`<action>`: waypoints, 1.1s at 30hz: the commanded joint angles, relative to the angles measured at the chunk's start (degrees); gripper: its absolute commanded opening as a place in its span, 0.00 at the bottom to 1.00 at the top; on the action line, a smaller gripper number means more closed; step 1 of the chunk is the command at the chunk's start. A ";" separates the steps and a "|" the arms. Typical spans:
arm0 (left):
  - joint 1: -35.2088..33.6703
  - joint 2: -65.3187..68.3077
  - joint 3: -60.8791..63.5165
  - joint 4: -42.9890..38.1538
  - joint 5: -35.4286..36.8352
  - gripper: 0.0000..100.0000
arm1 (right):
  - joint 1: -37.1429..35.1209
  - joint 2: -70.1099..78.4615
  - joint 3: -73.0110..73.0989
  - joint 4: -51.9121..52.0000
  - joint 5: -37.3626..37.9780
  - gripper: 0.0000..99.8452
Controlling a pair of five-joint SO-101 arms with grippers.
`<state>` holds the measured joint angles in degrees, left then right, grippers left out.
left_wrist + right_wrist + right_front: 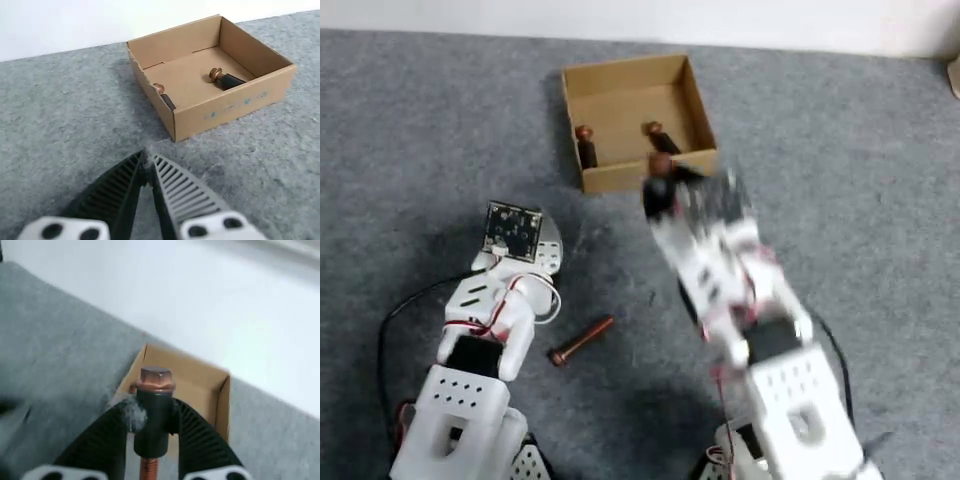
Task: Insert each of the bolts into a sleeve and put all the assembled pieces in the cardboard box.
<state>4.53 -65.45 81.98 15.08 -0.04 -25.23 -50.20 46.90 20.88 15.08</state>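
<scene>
white arms (470, 380) with red wires, black cables, ribbed black gripper fingers (175, 185).

Right arm (720, 260) blurred; sleeved bolt (156, 380) lower end cut off

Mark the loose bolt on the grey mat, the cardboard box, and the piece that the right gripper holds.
loose bolt (582, 340): high view, middle of its shank.
cardboard box (225, 107): left wrist view, outer face of a side wall.
held piece (152, 415): right wrist view, black sleeve under the bolt head.
</scene>
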 commanded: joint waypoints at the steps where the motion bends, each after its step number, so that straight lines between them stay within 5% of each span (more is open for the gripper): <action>1: -0.31 0.22 -1.19 -1.32 0.09 0.02 | 3.56 22.37 -28.18 -2.59 0.44 0.00; 11: -0.13 0.22 -1.19 -1.32 0.09 0.02 | 8.57 64.57 -66.86 13.67 0.35 0.00; 26: -0.13 0.22 -1.10 -1.32 0.00 0.02 | 9.10 58.33 -62.99 18.15 0.35 0.00; 33: -0.13 0.22 -1.10 -1.32 0.00 0.02 | 16.57 54.29 -63.34 19.91 -5.10 0.00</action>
<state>4.62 -65.45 81.98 15.08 -0.04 -12.31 8.70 -15.25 41.01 13.32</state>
